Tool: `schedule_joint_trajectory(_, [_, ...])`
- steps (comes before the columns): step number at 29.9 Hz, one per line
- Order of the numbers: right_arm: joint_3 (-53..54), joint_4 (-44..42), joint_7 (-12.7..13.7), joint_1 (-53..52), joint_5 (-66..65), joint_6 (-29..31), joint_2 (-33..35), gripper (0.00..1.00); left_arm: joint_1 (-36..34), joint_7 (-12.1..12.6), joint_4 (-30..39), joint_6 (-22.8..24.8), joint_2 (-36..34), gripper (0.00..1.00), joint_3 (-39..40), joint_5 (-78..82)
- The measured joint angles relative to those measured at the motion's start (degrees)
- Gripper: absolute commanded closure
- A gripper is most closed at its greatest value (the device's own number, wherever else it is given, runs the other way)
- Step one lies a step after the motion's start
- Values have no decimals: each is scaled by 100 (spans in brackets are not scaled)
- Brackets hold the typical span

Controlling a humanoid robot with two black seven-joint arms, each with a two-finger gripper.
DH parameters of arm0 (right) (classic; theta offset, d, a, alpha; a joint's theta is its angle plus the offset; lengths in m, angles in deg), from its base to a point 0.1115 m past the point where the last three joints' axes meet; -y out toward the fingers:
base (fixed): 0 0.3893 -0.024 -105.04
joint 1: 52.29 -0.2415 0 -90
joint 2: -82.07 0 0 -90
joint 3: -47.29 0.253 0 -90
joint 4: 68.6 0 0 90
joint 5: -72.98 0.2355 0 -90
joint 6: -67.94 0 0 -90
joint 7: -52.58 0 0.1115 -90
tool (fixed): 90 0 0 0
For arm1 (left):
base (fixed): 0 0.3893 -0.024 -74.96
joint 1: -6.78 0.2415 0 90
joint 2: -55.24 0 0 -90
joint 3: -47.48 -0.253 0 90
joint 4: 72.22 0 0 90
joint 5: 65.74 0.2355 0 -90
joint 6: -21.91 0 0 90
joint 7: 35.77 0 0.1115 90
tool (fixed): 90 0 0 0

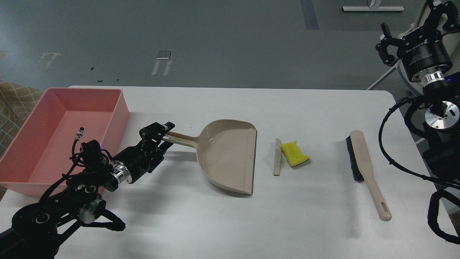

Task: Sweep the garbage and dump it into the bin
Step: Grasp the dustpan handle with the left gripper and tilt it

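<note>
Now the left gripper (pixel 166 133) is open around the beige dustpan's handle end. Beyond the pan's mouth, away from that claw, lie the bread slice (pixel 277 157) and sponge (pixel 294 153), touching. Behind it sits the pink bin (pixel 120 108). High and far off, the right gripper (pixel 413 27) is spread wide, well above the brush (pixel 364 169).

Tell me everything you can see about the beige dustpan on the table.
The dustpan is beige, smooth and plastic-looking, with a wide shallow scoop and a slim straight handle. It lies flat on the white table, nothing in it, its open straight edge facing the sponge and white slice, which lie apart from it. The handle points toward the pink bin. The left gripper is at the handle's end, fingers on either side, still open around it.
</note>
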Motion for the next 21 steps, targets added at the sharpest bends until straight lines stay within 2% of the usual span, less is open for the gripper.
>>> schedule_joint_trajectory(12, [0, -10, 3, 0, 0, 0, 3, 0, -316, -6, -490, 0, 308, 35, -169, -20])
schedule_joint_trajectory(21, [-8, -10, 3, 9, 0, 0, 3, 0, -394, -92, -747, 1, 372, 46, -198, -15])
